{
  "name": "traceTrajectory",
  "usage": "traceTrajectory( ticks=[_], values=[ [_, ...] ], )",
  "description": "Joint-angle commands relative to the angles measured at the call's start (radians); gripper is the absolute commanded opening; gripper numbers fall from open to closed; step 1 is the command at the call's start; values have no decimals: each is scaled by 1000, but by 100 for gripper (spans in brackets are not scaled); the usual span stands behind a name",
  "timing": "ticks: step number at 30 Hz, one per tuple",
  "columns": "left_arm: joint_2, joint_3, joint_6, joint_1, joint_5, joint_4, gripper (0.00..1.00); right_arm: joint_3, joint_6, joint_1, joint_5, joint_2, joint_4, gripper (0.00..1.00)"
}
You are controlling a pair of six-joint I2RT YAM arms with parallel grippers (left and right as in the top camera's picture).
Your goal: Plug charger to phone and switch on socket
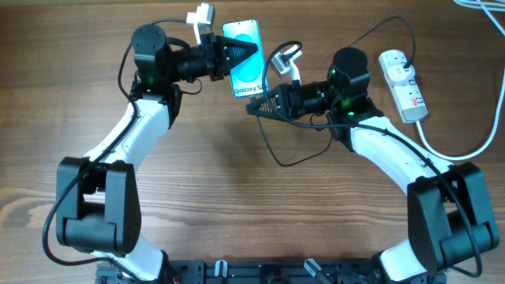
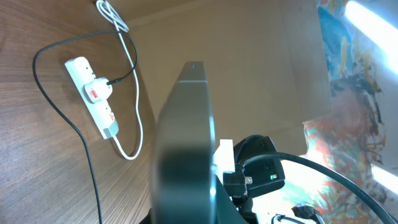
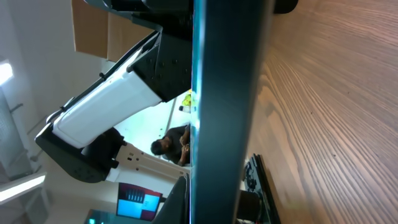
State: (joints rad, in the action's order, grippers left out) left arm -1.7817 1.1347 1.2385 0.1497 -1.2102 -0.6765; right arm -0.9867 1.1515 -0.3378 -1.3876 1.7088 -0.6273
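Observation:
The phone (image 1: 243, 33), turquoise-faced with a white border, is held above the table between both arms. My left gripper (image 1: 239, 57) is shut on its middle; in the left wrist view the phone (image 2: 186, 124) stands edge-on in the left gripper (image 2: 186, 199). My right gripper (image 1: 255, 107) is shut on the charger's plug at the phone's lower end, by the dark text; its wrist view shows the phone (image 3: 227, 93) as a dark slab running up from the right gripper (image 3: 217, 202). The charger (image 1: 278, 158), a thin black cable, loops under the right arm; its tip is hidden. The socket (image 1: 402, 85) lies far right.
A white plug head (image 2: 94, 92) sits in the socket (image 2: 93, 99), with the thin black cable (image 2: 37, 62) running from it. A thick white cord (image 1: 473, 150) curves off the strip toward the table's right edge. Bare wooden table (image 1: 237, 205) lies in front.

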Motion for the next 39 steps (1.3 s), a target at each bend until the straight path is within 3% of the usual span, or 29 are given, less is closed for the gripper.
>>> traceTrajectory(
  ticks=[1, 25, 26, 27, 34, 39],
  values=[
    [20, -3, -48, 12, -195, 1, 4, -22, 4, 27, 116, -4, -46, 4],
    [20, -3, -15, 12, -241, 55, 4, -23, 60, 31, 157, -4, -118, 4],
    [20, -3, -15, 12, -241, 64, 4, -23, 70, 32, 151, -4, -127, 42],
    [20, -3, -15, 12, -242, 69, 4, -23, 72, 35, 135, -4, -143, 100],
    [20, -3, -45, 10, -248, 62, 4, -22, 53, 128, 13, -4, -158, 100],
    [20, -2, -255, 10, -367, -9, 4, -22, 37, 179, -77, -4, -158, 100]
  ],
)
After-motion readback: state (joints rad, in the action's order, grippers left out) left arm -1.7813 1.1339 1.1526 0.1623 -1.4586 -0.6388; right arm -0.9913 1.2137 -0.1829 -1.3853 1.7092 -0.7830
